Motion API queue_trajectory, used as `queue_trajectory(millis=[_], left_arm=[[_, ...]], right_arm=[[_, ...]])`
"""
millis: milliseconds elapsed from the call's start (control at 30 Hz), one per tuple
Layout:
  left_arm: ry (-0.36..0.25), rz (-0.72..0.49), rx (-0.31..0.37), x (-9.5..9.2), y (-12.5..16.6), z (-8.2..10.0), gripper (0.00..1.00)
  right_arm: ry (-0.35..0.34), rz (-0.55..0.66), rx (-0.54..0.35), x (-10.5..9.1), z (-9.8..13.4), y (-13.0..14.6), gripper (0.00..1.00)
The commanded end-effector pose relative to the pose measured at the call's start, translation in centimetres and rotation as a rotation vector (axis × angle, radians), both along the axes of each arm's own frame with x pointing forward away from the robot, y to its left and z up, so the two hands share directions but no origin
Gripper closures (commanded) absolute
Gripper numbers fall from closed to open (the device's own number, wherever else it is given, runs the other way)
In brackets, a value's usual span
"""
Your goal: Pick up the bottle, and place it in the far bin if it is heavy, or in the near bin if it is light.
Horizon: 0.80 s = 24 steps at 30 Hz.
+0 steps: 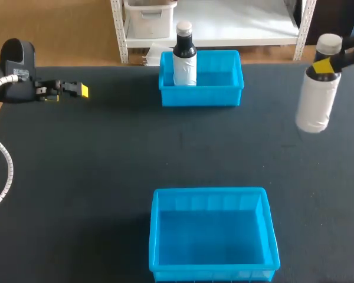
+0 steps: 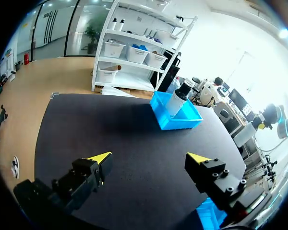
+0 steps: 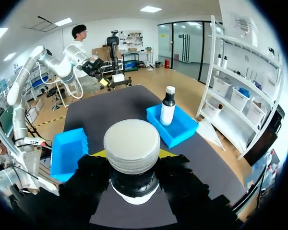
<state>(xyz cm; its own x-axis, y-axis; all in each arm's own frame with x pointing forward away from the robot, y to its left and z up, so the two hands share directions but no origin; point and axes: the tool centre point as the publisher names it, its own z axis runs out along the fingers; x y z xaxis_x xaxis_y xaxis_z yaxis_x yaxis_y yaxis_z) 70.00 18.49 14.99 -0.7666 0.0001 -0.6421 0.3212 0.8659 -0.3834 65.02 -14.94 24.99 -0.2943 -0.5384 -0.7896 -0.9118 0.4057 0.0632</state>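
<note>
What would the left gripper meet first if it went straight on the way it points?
Perhaps the side wall of the far blue plastic bin holding the dark, white-labelled bottle, perhaps the tabletop; only bare black table lies before the left gripper. Depth is unclear, so which would come first can't be told.

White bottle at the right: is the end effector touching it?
Touching. In the right wrist view, the right end effector clamps the white bottle at its neck from both sides.

The left gripper (image 2: 150, 158) hovered over the dark table (image 2: 110, 124), fingers spread apart; ahead, a white-labelled bottle (image 2: 176, 100) stood inside a blue bin (image 2: 177, 123).
</note>
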Motion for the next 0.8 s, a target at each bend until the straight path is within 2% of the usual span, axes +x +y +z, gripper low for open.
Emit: queue_trajectory(millis=[33, 233, 400, 800], left_arm=[[0.000, 0.000, 0.000, 0.0, 0.0, 0.0, 0.00], [0.000, 0.000, 0.000, 0.0, 0.0, 0.0, 0.00], [0.000, 0.000, 0.000, 0.0, 0.0, 0.0, 0.00], [0.000, 0.000, 0.000, 0.0, 0.0, 0.0, 0.00]], right_arm=[[-0.075, -0.101, -0.050, -4.3, 1.7, 0.4, 1.00], [-0.080, -0.075, -0.045, -7.7, 2.7, 1.7, 1.00], [-0.079, -0.025, -0.026, -9.7, 3.2, 3.4, 1.00], [-0.057, 0.138, 0.041, -12.7, 2.2, 8.2, 1.00]])
